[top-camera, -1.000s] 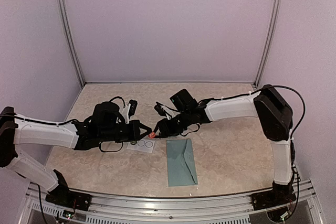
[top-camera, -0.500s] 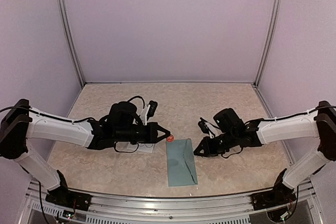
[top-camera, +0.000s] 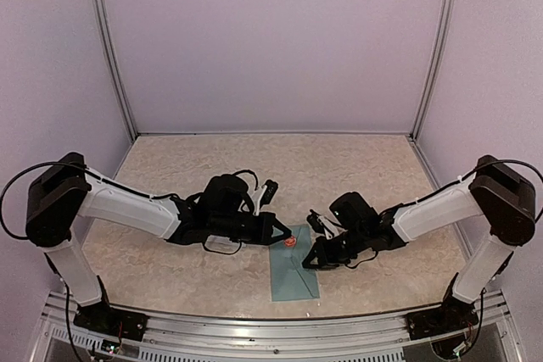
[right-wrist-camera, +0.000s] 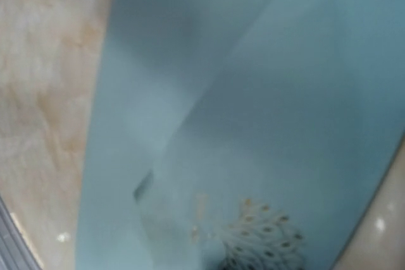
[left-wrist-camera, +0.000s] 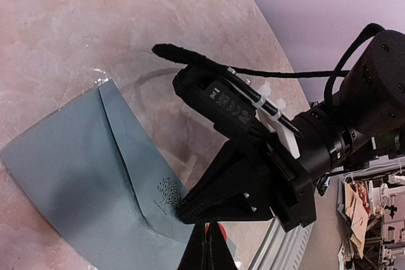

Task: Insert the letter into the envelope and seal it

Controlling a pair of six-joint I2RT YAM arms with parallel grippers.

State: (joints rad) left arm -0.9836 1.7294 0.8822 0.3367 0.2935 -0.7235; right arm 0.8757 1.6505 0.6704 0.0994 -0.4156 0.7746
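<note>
- Evidently at the sealing step: a small red sticker (top-camera: 291, 242) pinched in the left gripper (top-camera: 286, 240), tips clenched on it, over the upper part of the envelope (top-camera: 295, 279).
- Lying flat on the table (top-camera: 365, 167) near the front edge, flap folded down; no letter in view, so probably inside.
- Bearing on the envelope's right edge with the right gripper (top-camera: 311, 262), likely to pin it; nearly closed.
- Half hidden under the left arm: a white card (top-camera: 222, 247).
- Little room by the flap, with both grippers close together.

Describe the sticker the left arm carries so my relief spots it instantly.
On the marbled table, find the teal envelope lying near its front edge. At its far end the left gripper pinches a tiny round sticker, the only red item there.
</note>
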